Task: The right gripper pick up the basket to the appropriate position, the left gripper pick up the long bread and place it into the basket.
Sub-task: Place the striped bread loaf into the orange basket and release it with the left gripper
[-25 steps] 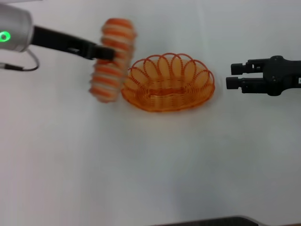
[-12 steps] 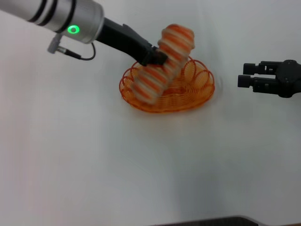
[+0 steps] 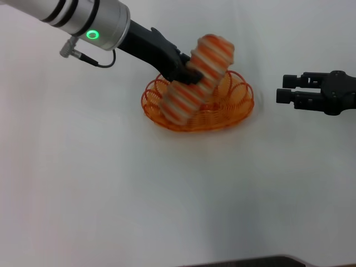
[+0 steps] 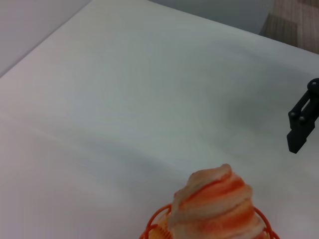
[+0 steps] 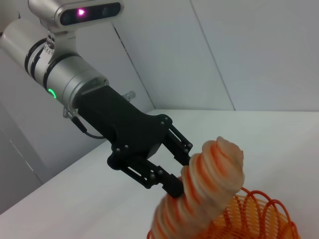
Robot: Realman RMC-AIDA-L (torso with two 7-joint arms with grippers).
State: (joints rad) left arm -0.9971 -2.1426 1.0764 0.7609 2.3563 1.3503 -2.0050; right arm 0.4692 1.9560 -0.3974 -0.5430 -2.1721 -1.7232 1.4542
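Observation:
The long bread (image 3: 197, 78), cream with orange spiral stripes, hangs tilted over the orange wire basket (image 3: 242, 103), its lower end down inside the basket's left part. My left gripper (image 3: 187, 68) is shut on the bread's middle; the right wrist view shows the left gripper (image 5: 172, 172) clamped on the bread (image 5: 204, 189) above the basket (image 5: 264, 219). The left wrist view shows the bread's end (image 4: 217, 206) and the basket rim (image 4: 154, 221). My right gripper (image 3: 285, 95) is open and empty, level with the basket and apart from its right side.
The basket stands on a plain white table (image 3: 167, 194). A thin dark cable (image 3: 97, 60) loops under the left arm's silver wrist. A dark edge shows at the table's front.
My left gripper carried the bread from left of the basket to over it and has tipped its lower end in. The right gripper drifted slightly.

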